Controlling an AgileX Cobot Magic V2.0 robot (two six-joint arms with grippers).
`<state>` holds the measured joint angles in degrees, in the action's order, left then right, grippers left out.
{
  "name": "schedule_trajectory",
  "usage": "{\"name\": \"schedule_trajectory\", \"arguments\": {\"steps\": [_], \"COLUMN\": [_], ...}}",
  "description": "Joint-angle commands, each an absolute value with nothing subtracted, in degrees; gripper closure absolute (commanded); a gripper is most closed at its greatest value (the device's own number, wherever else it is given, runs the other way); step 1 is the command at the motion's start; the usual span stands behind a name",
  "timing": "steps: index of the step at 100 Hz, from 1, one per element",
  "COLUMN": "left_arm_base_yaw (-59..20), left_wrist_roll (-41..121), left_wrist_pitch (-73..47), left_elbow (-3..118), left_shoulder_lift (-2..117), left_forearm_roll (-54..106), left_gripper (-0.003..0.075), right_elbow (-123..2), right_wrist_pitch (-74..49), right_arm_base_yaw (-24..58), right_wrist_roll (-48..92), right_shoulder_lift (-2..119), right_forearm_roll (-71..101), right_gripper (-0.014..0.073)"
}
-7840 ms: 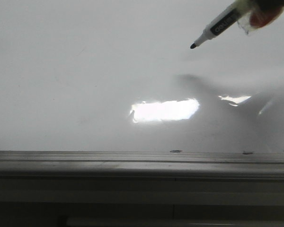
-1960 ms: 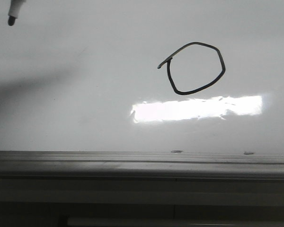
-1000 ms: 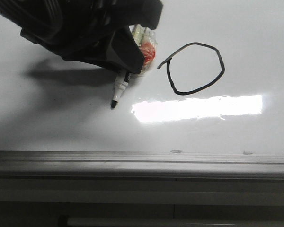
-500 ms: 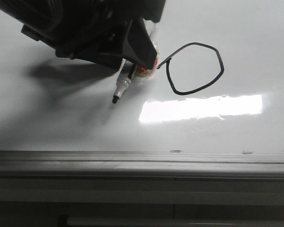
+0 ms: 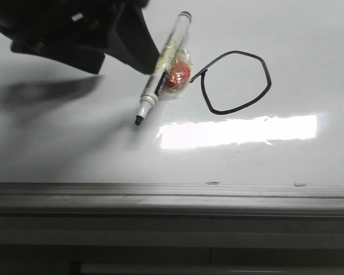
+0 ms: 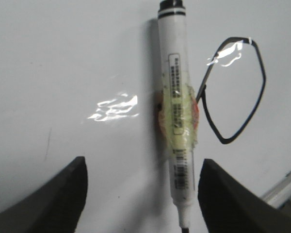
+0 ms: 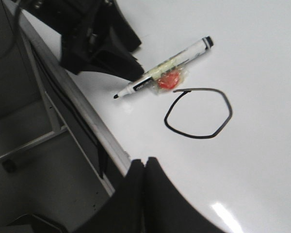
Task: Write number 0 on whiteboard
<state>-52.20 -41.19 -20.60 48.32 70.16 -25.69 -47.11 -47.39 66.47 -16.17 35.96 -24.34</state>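
Front view: my left gripper (image 5: 112, 43) hangs upper left, holding nothing; the marker (image 5: 162, 69) lies on the whiteboard (image 5: 74, 149) beside the number 0 (image 5: 235, 82), right of centre. Left wrist view: my fingers (image 6: 228, 199) spread wide around the marker. Right wrist view: my right gripper (image 7: 144, 167) is closed, empty.

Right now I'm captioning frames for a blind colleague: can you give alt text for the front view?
A hand-drawn black number 0 sits on the glossy whiteboard above a bright glare patch. A white marker lies uncapped on the board to its left, just beside the loop's tail. The open left claw hangs dark above the marker.
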Motion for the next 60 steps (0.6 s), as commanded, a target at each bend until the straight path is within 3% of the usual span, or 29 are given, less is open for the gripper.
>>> {"name": "schedule_trajectory", "arguments": {"steps": [1,21,38,60], "left_arm_base_yaw": [-54.5,-60.3,-64.0,-64.4], "left_wrist_roll": [-41.7,-41.7,-41.7,-41.7], "left_wrist_pitch": [-20.5,-27.3,-27.0,-27.6], "left_elbow": [49.9,49.2,44.9,40.6], "left_shoulder_lift": [63.9,53.1,45.7,42.3], "left_forearm_roll": [-26.8,-32.9,-33.8,-33.0], "left_gripper": [0.0297,0.043,0.074,0.074], "right_elbow": [-48.4,-46.7,-43.2,-43.0], "right_wrist_pitch": [-42.5,-42.2,-42.7,-45.7], "right_arm_base_yaw": [66.1,66.1,66.1,66.1], "right_wrist_roll": [-16.5,-19.9,-24.6,-24.6], "right_shoulder_lift": [34.6,28.7,21.7,18.2], "right_forearm_roll": [-29.7,-39.6,-45.9,-41.8], "right_gripper": [0.0661,0.0661,0.0661,0.0662]}}
